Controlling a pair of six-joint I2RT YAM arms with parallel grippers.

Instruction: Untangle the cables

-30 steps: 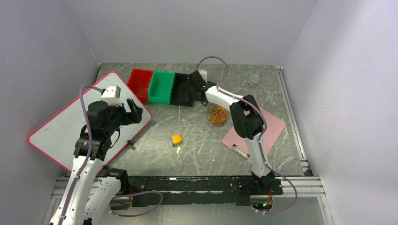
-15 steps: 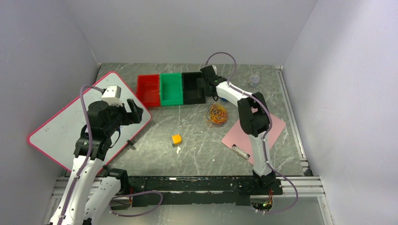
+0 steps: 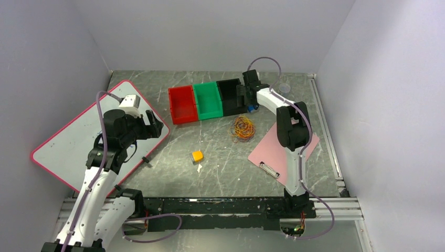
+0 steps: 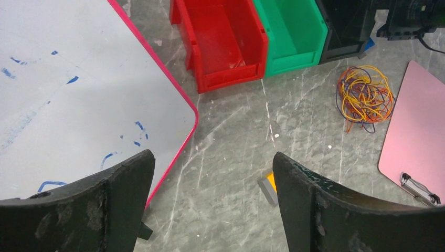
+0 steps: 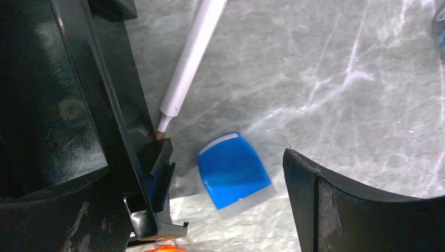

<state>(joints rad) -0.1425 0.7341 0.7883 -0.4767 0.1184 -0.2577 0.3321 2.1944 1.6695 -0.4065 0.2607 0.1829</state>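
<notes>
My right pincer (image 5: 210,205) stands wide open, gripping nothing; between its jaws lie a wall of the black bin (image 5: 57,100), a blue block (image 5: 233,173) and a pen (image 5: 191,58) tip. I judge it sits there to drag the bin to the right, nearer the cables (image 3: 243,128), just behind it toward my base. My left pincer (image 4: 212,163), equally wide and empty, hovers well left of them
</notes>
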